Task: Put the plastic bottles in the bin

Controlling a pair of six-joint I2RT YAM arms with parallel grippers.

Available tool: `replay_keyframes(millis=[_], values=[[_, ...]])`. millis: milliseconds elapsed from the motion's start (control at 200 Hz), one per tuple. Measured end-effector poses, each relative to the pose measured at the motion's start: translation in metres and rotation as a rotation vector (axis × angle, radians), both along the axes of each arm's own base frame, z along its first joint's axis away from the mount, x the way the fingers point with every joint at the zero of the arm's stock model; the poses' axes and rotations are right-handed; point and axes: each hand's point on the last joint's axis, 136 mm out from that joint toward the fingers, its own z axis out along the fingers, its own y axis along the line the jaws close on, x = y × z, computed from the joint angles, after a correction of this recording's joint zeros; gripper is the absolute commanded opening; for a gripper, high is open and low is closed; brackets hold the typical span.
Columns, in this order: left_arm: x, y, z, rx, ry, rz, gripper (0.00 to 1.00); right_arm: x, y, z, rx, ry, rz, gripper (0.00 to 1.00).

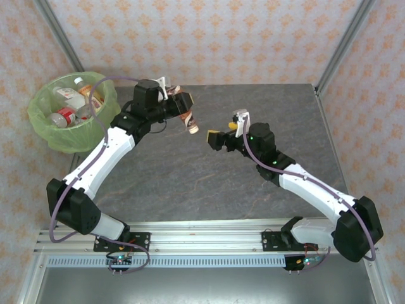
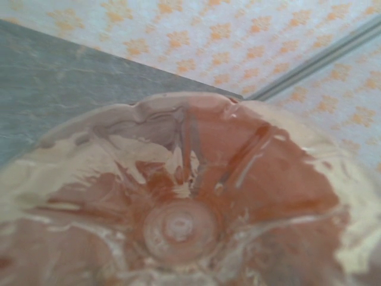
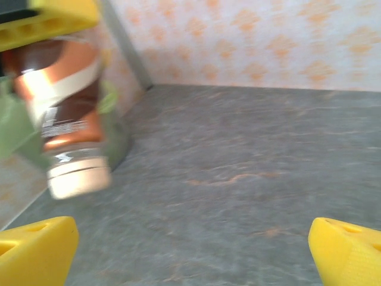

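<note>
Hard against the left wrist lens: underside of a brown-red bottle [image 2: 178, 226], clamped in the left gripper [image 1: 180, 101].

Far left, just off the table [image 1: 190, 183] edge: bin [image 1: 44, 133] with a green liner, several bottles [image 1: 66, 104] lying inside.

Right of the bin, raised above the stone top: the brown-red bottle, hanging cap-down and tilted from the left gripper. Clear of the bin, not yet over it.

Further right, near the bottle but apart from it: right gripper [image 1: 223, 130], spread wide, holding nothing, pointed toward the bottle.

Judged as the carry stage, well along in the task given the load in the bin.

Next move, by the look of it:
- Swing the left arm leftward until the bottle hangs above the liner's mouth.
- Hold firm on the way and clear the rim.
- Open only once over the middle.
- Hold the right arm out of the path.
</note>
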Motion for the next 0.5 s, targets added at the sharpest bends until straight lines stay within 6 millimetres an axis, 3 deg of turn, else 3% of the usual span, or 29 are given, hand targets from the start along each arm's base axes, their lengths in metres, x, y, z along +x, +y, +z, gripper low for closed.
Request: replay_keyframes(millis=[265, 380, 500], values=[[0.007, 0.070, 0.009, 0.203, 0.022, 0.217, 0.45, 0.027, -0.067, -0.018, -0.101, 0.028, -0.414, 0.99], [0.000, 0.103, 0.025, 0.324, -0.008, 0.313, 0.46, 0.027, -0.086, -0.029, -0.122, 0.045, -0.513, 0.99], [-0.013, 0.137, 0.053, 0.476, -0.074, 0.425, 0.46, 0.027, -0.098, -0.041, -0.127, 0.068, -0.575, 0.99]])
